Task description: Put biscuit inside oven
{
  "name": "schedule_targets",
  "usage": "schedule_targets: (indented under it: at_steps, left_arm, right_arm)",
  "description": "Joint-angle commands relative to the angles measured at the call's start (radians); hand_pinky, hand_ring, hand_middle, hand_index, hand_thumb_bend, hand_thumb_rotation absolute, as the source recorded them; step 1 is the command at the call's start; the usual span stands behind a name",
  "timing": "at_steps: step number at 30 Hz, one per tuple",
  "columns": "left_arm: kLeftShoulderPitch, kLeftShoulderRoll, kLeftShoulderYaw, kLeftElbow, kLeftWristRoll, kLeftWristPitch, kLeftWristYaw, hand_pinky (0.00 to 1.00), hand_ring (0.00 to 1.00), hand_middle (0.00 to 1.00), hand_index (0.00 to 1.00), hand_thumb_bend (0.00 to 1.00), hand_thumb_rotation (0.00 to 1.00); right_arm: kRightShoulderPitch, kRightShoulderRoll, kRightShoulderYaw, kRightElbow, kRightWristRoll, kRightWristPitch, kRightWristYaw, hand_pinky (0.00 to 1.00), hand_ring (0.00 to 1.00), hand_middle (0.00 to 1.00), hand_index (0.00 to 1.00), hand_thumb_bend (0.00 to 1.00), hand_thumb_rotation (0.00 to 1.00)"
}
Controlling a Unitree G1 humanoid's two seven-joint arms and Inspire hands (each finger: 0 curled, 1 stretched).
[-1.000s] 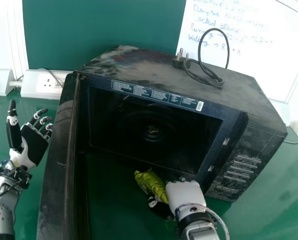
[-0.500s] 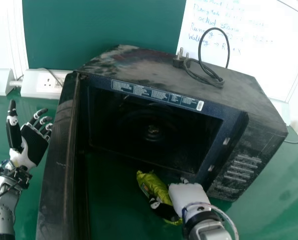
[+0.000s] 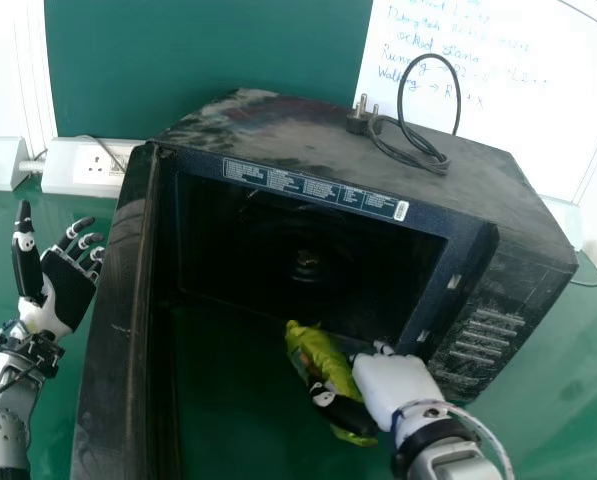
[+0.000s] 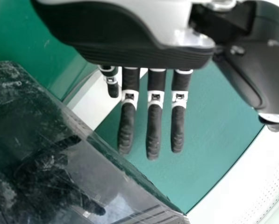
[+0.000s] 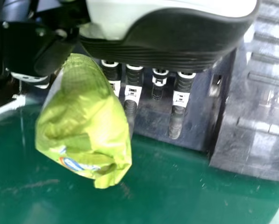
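So the right hand (image 3: 386,388) has got the biscuit packet (image 3: 320,352), the shiny green one, pinched between its thumb and fingers. It's just on the near side of the oven (image 3: 378,160), in front of the opening towards the right, so the packet is outside the cavity, slanting with its far end towards the opening. In the right wrist view the packet bulges out beside the fingers.

Left hand (image 3: 70,285) is grabbing nothing: fingers pretty much straight, palm tilted towards the oven, off to the left of the oven door (image 3: 118,320). That door is swung wide open on the left side, btw.

Black power cord (image 3: 457,100) is looped on top of the oven, with a whiteboard (image 3: 518,110) on the far right and a white socket strip (image 3: 73,168) far left.
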Motion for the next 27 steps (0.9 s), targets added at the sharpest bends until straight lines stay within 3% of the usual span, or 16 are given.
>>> schedule_targets:
  at_steps: [1, 8, 14, 16, 17, 22, 27]
  left_arm:
    - [0.010, 0.001, 0.004, -0.014, -0.002, 0.000, 0.000, 0.23, 0.32, 0.41, 0.49, 0.52, 0.08]
    - [0.005, 0.009, 0.004, 0.001, -0.003, 0.000, -0.016, 0.23, 0.32, 0.41, 0.49, 0.52, 0.08]
    - [0.004, 0.008, 0.006, -0.001, -0.001, 0.006, -0.006, 0.24, 0.32, 0.41, 0.49, 0.52, 0.08]
    - [0.003, 0.009, 0.007, 0.003, -0.005, 0.005, -0.017, 0.23, 0.32, 0.41, 0.49, 0.52, 0.08]
    - [0.003, 0.008, 0.007, 0.003, -0.006, 0.005, -0.015, 0.23, 0.32, 0.41, 0.49, 0.52, 0.08]
    - [0.006, 0.005, 0.007, -0.006, -0.001, 0.004, -0.001, 0.23, 0.32, 0.41, 0.49, 0.52, 0.08]
    - [0.007, 0.006, 0.004, -0.007, 0.001, 0.003, 0.001, 0.23, 0.32, 0.41, 0.49, 0.52, 0.08]
  right_arm:
    - [-0.005, -0.005, -0.023, -0.017, 0.020, -0.001, -0.008, 0.56, 0.46, 0.46, 0.50, 0.53, 0.00]
    - [-0.008, -0.009, -0.058, -0.018, 0.069, 0.000, -0.067, 0.49, 0.42, 0.47, 0.49, 0.53, 0.00]
    - [-0.045, -0.003, -0.060, -0.010, 0.060, 0.008, -0.072, 0.63, 0.49, 0.49, 0.48, 0.53, 0.00]
    - [-0.061, 0.003, -0.058, -0.010, 0.054, 0.015, -0.071, 0.49, 0.43, 0.44, 0.50, 0.53, 0.00]
    - [-0.075, 0.008, -0.057, -0.008, 0.048, 0.021, -0.058, 0.49, 0.43, 0.43, 0.51, 0.53, 0.00]
    - [-0.108, 0.026, -0.055, -0.001, 0.052, 0.040, -0.060, 0.64, 0.50, 0.46, 0.51, 0.53, 0.00]
    - [-0.137, 0.045, -0.054, 0.007, 0.066, 0.052, -0.095, 0.64, 0.49, 0.45, 0.51, 0.53, 0.00]
